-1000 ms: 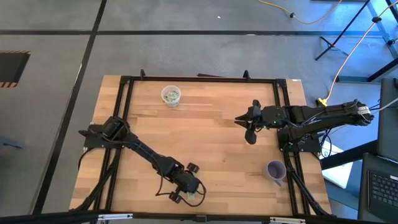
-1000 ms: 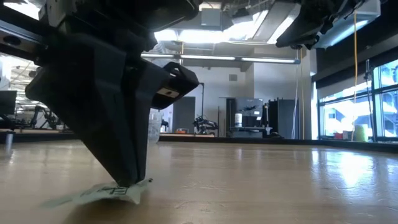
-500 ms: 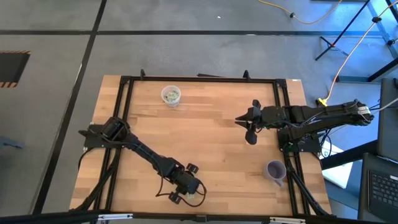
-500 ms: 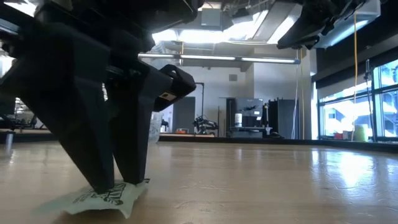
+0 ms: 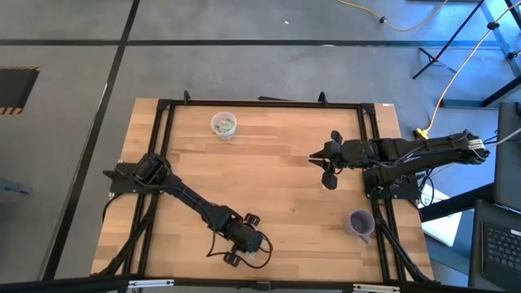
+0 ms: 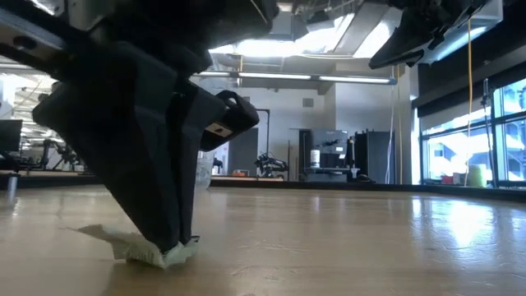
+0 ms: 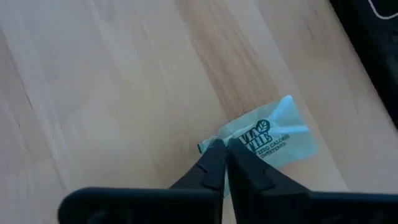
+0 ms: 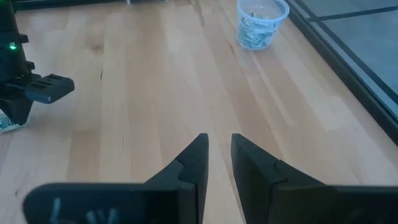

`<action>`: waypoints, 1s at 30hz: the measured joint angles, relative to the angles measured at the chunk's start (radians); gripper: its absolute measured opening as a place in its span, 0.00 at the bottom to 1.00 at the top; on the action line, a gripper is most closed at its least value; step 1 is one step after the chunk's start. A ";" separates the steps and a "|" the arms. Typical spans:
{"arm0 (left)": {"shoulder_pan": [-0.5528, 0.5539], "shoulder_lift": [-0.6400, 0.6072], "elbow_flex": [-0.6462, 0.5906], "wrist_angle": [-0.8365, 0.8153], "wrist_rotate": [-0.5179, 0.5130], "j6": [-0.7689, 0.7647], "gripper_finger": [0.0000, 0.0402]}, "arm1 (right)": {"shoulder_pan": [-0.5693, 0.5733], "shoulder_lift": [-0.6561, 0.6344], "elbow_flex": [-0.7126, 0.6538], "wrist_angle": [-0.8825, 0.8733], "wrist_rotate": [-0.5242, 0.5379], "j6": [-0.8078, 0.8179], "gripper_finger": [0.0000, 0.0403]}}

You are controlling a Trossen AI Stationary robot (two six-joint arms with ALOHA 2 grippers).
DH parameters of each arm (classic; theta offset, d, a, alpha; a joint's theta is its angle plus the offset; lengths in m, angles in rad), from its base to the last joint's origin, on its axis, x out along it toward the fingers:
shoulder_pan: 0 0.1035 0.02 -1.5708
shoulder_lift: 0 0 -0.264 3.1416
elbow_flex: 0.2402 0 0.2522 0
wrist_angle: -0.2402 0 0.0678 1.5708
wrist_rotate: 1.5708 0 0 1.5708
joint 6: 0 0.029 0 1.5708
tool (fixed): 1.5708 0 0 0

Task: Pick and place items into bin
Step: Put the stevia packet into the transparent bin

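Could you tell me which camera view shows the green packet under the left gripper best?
The left wrist view: the packet fills the middle, its print readable, pinched at one edge by the shut left gripper. The low view shows it only edge-on and crumpled; the high view gives a pale speck; the right wrist view a corner.

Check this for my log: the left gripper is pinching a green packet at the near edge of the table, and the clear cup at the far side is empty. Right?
Not quite. The right wrist view shows packets inside the clear cup. The rest stands: the left gripper is pinching a green packet at the near edge of the table.
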 joint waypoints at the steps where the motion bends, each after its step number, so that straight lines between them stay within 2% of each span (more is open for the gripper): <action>1: 0.006 -0.012 0.007 -0.020 0.008 -0.011 0.01 | 0.000 0.000 0.000 0.000 0.000 0.000 0.19; 5: 0.053 -0.092 0.036 -0.115 0.014 -0.085 0.01 | 0.000 0.000 0.000 0.001 0.000 -0.003 0.19; 9: 0.130 -0.242 0.066 -0.176 0.000 -0.164 0.01 | -0.001 0.000 0.000 0.009 0.000 -0.007 0.19; 12: 0.209 -0.363 0.061 -0.303 -0.020 -0.181 0.01 | -0.004 0.000 0.000 0.024 0.000 -0.007 0.19; 16: 0.328 -0.551 0.066 -0.504 -0.204 -0.166 0.01 | -0.019 0.000 0.000 0.059 0.001 -0.008 0.18; 18: 0.400 -0.617 0.063 -0.560 -0.256 -0.134 0.01 | -0.029 0.000 0.000 0.081 0.000 -0.022 0.19; 24: 0.682 -0.770 0.005 -0.555 -0.270 0.003 0.01 | -0.069 0.000 0.000 0.135 0.001 -0.026 0.19; 30: 0.953 -0.779 -0.112 -0.511 -0.258 0.109 0.01 | -0.129 0.000 0.000 0.161 0.001 -0.027 0.19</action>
